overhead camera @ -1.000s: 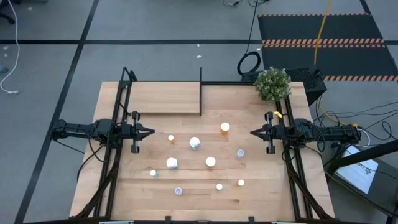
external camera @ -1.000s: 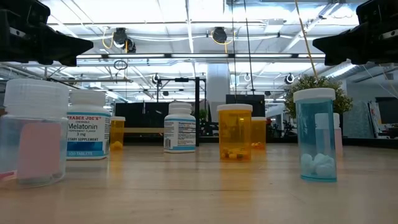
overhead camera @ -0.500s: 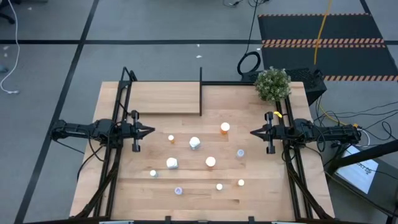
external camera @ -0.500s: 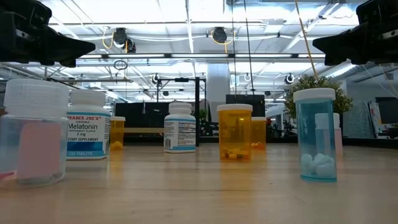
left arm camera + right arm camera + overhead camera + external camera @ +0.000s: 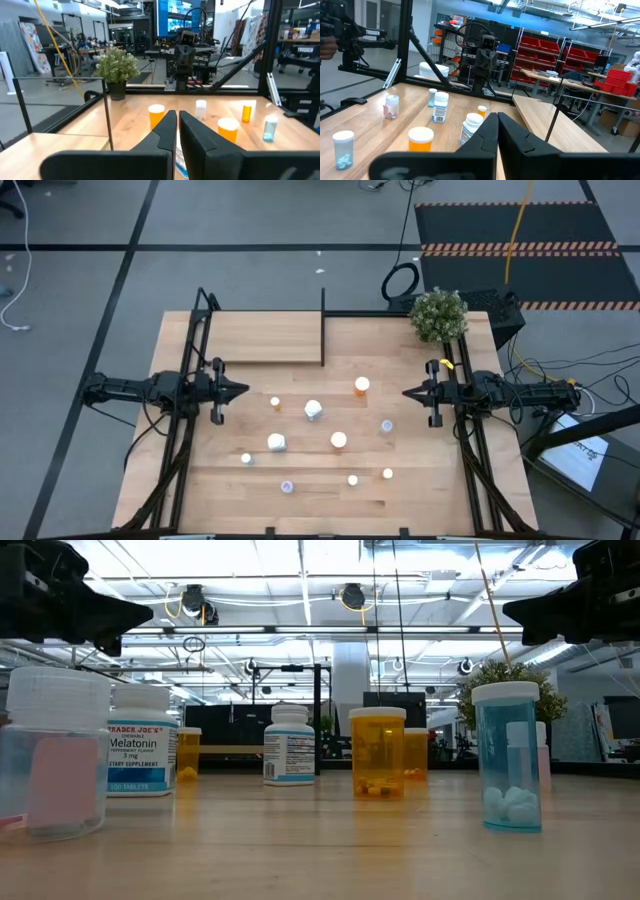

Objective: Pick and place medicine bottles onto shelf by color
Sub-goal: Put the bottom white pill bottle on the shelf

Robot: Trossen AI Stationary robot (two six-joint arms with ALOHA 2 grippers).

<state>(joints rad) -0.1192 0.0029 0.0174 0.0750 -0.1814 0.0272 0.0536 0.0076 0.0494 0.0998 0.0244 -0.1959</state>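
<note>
Left gripper: over the table's left edge, fingers pressed together, nothing between them; in the low view only a dark tip, body cut off.
Right gripper: over the right edge, mirrored pose, fingers pressed together, empty.
Medicine bottles: loose on the tabletop between the two grippers, all upright, none on the shelf.
Hard to make out: from above mostly round caps show; most body colours unreadable there.
Melatonin bottle: white plastic cylinder, ribbed cap, printed label.
Orange bottle: translucent amber, pills at its bottom.
Blue bottle: translucent pale blue, white cap, white tablets at its base.
Near clear bottle: cut off at the frame edge, pinkish patch inside.
Shelf: pale wood plank at the far left of the table, thin black posts, black upright divider at its right end.
Plant: bushy, far right corner.
</note>
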